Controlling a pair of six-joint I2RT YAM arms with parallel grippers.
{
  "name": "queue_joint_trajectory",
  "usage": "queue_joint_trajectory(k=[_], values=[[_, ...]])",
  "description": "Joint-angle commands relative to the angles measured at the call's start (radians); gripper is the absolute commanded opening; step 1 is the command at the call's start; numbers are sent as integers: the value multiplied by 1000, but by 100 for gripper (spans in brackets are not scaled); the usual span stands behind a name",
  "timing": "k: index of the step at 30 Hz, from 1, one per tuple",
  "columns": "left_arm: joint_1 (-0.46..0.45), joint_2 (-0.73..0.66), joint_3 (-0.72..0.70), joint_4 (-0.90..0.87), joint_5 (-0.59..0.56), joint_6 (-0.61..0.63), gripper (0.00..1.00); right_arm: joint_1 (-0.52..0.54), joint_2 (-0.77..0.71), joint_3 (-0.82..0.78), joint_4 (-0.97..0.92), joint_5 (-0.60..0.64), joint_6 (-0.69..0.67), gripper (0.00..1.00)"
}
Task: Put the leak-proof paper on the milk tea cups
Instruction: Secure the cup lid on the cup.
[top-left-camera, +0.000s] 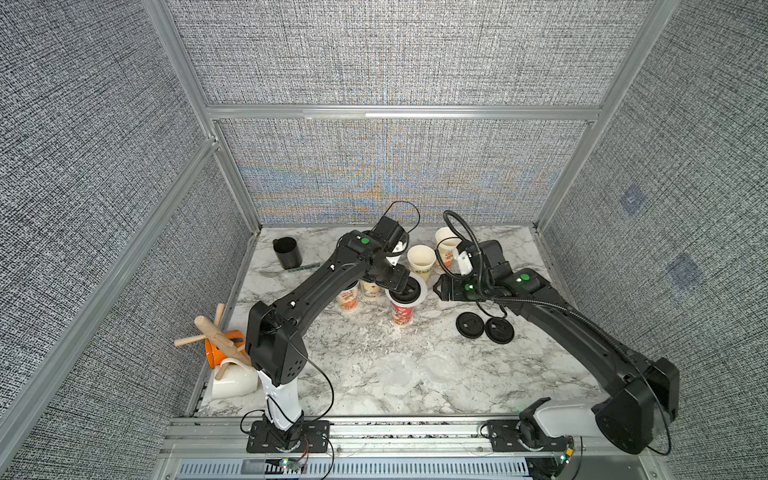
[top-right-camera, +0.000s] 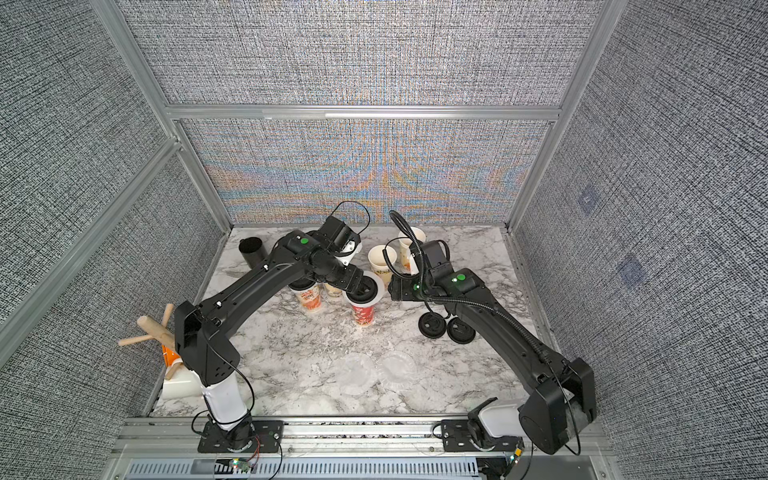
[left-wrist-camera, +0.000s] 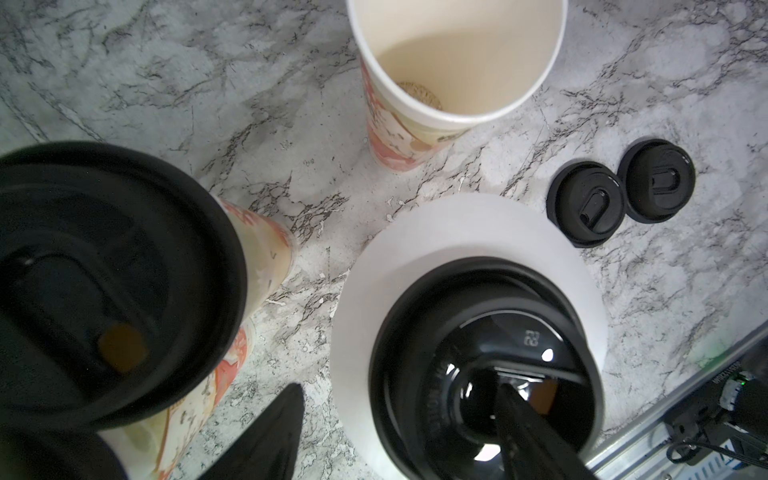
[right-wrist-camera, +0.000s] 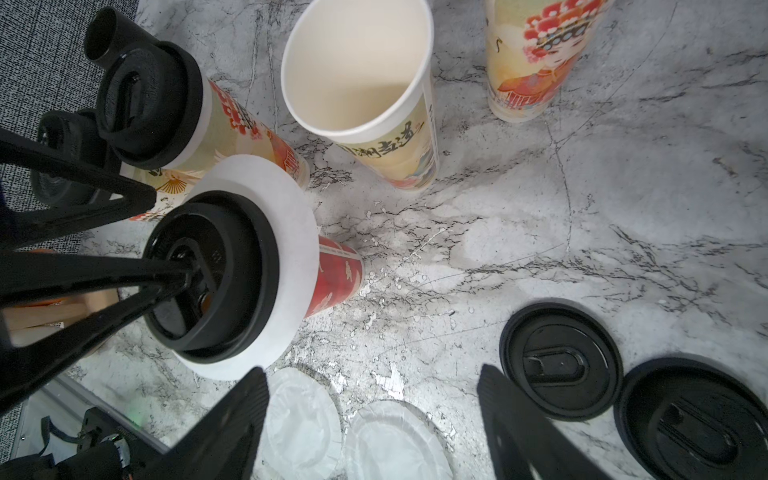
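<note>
Grey woven walls box in a marble worktop (top-left-camera: 353, 340). Near its middle stands a red cup (top-left-camera: 402, 316) with a paper (right-wrist-camera: 293, 216) across its mouth and a black lid (right-wrist-camera: 237, 232) on top. The left end effector (top-left-camera: 404, 286) is spread and grasps nothing. One fingertip (right-wrist-camera: 183, 270) sits in the lid's recess, which reads as pressing the lid home.

To do that well, push straight down, then work round the rim: the lid looks slightly off-centre, and a slanted push could tip the tall cup. The right end effector (right-wrist-camera: 372, 374), also spread and empty, hovers nearby and could steady it.

The paper is a matte white ring jutting flat around the lid, wider on one side. Two spare sheets (right-wrist-camera: 299, 419) lie on the worktop, translucent, crinkle-edged and faint against the marble. Two open cups (top-left-camera: 420, 259) stand behind, uncovered.
</note>
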Motion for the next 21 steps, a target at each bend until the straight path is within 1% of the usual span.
queue_joint_trajectory(k=[1,8,14,21], values=[[0,0,-2,-52,-10,9,73,5,5,9,22,-5,-7,82],[0,7,31,-89,-4,19,73,33,37,41,15,-10,-13,82],[0,10,40,-98,0,22,73,51,93,64,45,-19,3,78],[0,16,35,-89,1,22,73,53,135,92,62,-23,7,76]])
